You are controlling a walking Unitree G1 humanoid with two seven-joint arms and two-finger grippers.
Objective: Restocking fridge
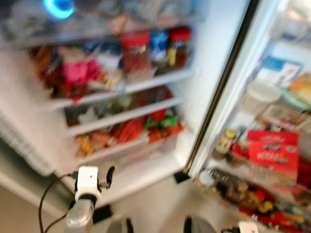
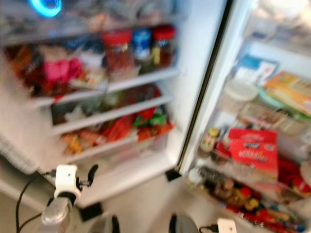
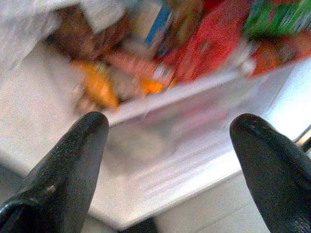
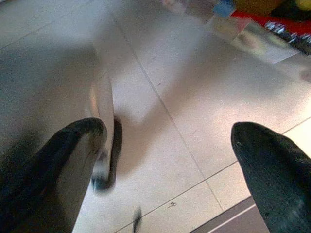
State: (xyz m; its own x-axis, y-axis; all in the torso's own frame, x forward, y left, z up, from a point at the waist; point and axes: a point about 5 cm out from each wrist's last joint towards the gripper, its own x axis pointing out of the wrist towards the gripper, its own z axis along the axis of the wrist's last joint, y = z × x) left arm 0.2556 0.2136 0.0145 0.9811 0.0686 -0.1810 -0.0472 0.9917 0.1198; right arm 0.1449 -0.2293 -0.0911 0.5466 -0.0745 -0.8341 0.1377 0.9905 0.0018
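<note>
Open fridge [image 1: 204, 73] before me: two red-lidded jars [image 1: 136, 51] and a blue-lidded one shelved, my two end effectors, left [image 3: 167, 160] and right [image 4: 167, 160], both spread empty.

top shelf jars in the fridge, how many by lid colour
red-lidded jars: 2
blue-lidded jar: 1
total: 3, standing in a row on the fridge shelf; the pictures are blurred, so anything behind them can't be counted
</note>
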